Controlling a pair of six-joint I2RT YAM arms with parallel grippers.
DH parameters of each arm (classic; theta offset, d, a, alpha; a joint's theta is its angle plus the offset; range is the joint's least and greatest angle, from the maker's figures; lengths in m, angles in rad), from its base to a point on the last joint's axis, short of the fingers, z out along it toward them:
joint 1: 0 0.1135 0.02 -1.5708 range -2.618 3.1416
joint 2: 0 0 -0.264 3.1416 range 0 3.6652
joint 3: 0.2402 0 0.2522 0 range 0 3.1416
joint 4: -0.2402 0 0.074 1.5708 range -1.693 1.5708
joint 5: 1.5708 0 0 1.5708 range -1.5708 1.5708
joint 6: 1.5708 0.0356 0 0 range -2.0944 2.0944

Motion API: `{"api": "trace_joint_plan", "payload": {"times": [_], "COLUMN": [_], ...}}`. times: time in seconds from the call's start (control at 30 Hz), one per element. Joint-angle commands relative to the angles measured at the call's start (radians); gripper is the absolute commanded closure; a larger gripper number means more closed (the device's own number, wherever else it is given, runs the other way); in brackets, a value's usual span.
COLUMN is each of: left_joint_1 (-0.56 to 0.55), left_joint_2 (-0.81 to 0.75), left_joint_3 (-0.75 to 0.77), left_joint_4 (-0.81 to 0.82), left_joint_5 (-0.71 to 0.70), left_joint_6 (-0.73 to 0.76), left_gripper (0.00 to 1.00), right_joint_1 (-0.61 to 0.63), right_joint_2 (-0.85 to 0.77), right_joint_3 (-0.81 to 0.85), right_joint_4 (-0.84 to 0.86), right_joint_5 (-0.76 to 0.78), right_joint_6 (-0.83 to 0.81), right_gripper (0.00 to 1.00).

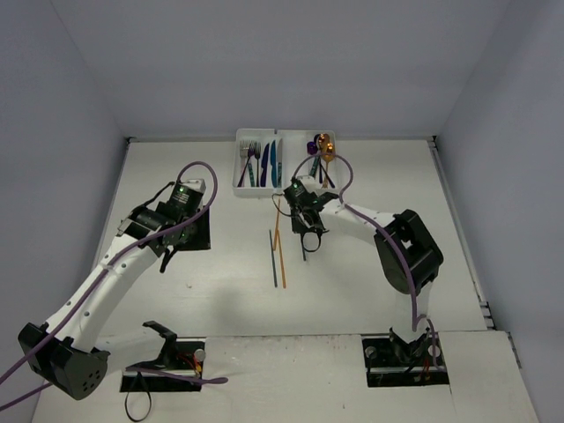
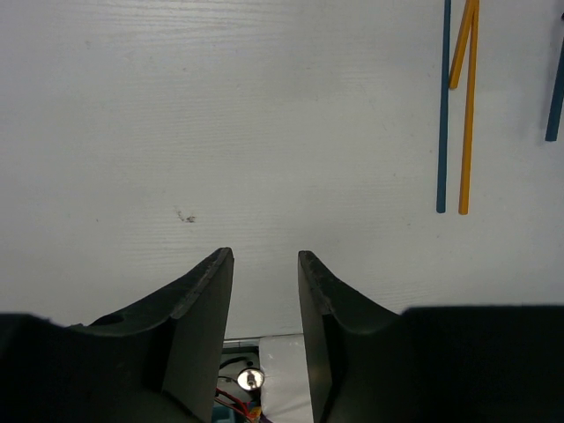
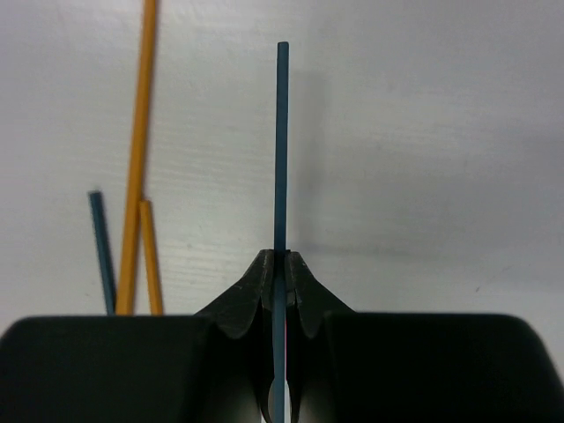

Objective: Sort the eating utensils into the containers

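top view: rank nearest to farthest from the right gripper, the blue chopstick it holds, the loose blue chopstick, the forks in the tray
1. held blue chopstick, clamped in the right gripper jaws.
2. loose blue chopstick, lying just to the left.
3. forks, in the white tray at the back.

Holds left gripper [image 2: 264,256] part-open and empty, arm stretched forward; clamps right gripper [image 3: 280,257] tight on blue chopstick [image 3: 282,132], elbow folded.
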Motion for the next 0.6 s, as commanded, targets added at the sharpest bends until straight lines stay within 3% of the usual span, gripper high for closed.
{"api": "trace_joint_plan", "payload": {"times": [0.0, 0.23, 0.57], "left_joint_1": [0.008, 0.008, 0.008], "left_joint_2": [-0.008, -0.001, -0.016], "left_joint_3": [0.005, -0.005, -0.033], "left_joint_4": [0.022, 0.021, 0.021], "left_joint_5": [-0.026, -0.026, 0.007], "left_joint_6": [0.002, -0.010, -0.048], "left_gripper": [0.69, 0.70, 0.70], "right_joint_1": [-0.062, -0.146, -0.220], "right_joint_2": [-0.025, 0.129, 0.505], "right_joint_3": [0.183, 0.451, 0.963], "right_joint_4": [0.011, 0.014, 0.026], "right_joint_5": [0.050, 0.052, 0.020], "right_joint_6": [-0.098, -0.181, -0.219], "right_gripper": [1.00, 1.00, 1.00]}}
